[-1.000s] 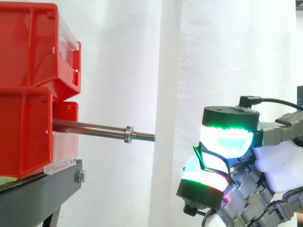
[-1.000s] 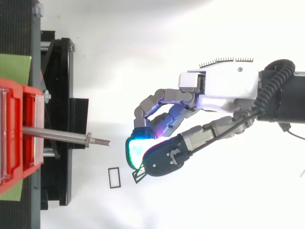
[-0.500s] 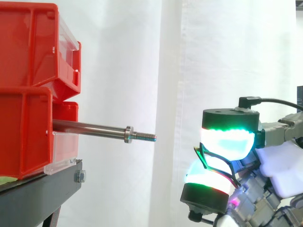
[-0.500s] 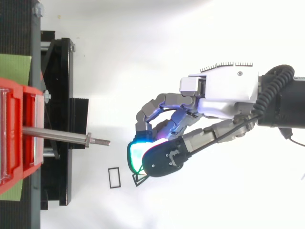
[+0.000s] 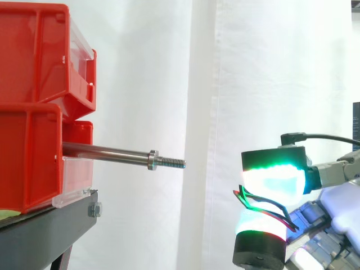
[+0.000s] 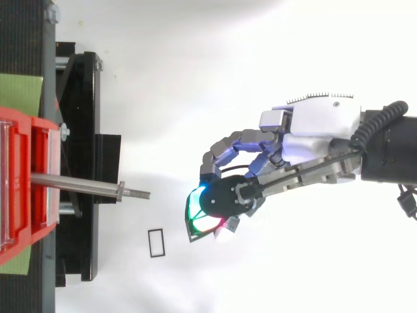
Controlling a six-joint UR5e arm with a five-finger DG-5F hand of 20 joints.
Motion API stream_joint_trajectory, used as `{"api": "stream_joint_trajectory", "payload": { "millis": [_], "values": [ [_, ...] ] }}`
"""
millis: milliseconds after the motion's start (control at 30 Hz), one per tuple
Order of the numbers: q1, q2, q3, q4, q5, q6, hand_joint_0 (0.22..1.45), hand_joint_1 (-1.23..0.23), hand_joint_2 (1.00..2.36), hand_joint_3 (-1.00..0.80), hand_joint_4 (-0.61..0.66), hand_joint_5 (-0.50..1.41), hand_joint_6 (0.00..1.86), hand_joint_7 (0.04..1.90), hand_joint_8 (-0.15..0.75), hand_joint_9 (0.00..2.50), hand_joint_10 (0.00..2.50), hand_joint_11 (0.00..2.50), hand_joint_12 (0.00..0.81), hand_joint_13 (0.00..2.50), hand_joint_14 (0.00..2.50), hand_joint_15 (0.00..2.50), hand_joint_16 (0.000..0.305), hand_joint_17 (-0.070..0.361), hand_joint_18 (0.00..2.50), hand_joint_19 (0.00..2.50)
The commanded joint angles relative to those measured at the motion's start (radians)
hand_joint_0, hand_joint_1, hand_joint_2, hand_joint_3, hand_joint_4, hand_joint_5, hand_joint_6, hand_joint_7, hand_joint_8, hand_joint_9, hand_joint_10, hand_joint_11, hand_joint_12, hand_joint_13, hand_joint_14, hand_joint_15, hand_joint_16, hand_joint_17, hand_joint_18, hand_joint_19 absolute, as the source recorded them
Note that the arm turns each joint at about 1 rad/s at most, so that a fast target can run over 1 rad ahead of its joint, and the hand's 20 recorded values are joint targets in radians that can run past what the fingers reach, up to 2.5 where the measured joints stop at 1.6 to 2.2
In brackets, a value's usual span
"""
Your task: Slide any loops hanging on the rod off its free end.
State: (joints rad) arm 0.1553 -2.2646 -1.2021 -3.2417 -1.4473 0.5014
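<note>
Withdrawn toward 3 o'clock and lowered since the previous frame, the hand (image 6: pixel 306 137) pinches one black loop (image 5: pixel 261 201) between glowing pads (image 5: pixel 273 181). Second loop (image 6: pixel 156 243) lies loose at 6 o'clock from the bare free end of the rod (image 5: pixel 107 152). Red bins (image 5: pixel 34 112) hold the rod's far end.

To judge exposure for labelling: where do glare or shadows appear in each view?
Side view: the pads pinching the loop glow near white at their centres; the rod has a pale sheen. Top view: the floor around the hand is washed out white.
</note>
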Motion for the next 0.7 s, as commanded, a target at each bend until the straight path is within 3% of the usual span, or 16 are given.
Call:
{"api": "stream_joint_trajectory", "payload": {
  "millis": [0, 667],
  "values": [
    [0.003, 0.0, 0.001, -0.007, 0.004, 0.025, 0.61, -0.63, 1.01, -0.26, 0.11, -0.13, 0.85, 0.96, 0.28, 0.99, 0.01, 0.38, 0.322, 0.58, 0.0, 0.14, 0.043, 0.097, 0.66, 0.37],
    [0.007, 0.0, -0.001, -0.007, 0.007, 0.023, 0.59, -0.57, 1.0, -0.44, 0.12, -0.12, 0.84, 0.98, 0.274, 0.95, 0.01, 0.32, 0.313, 0.57, 0.0, 0.13, 0.042, 0.095, 0.65, 0.37]
  ]
}}
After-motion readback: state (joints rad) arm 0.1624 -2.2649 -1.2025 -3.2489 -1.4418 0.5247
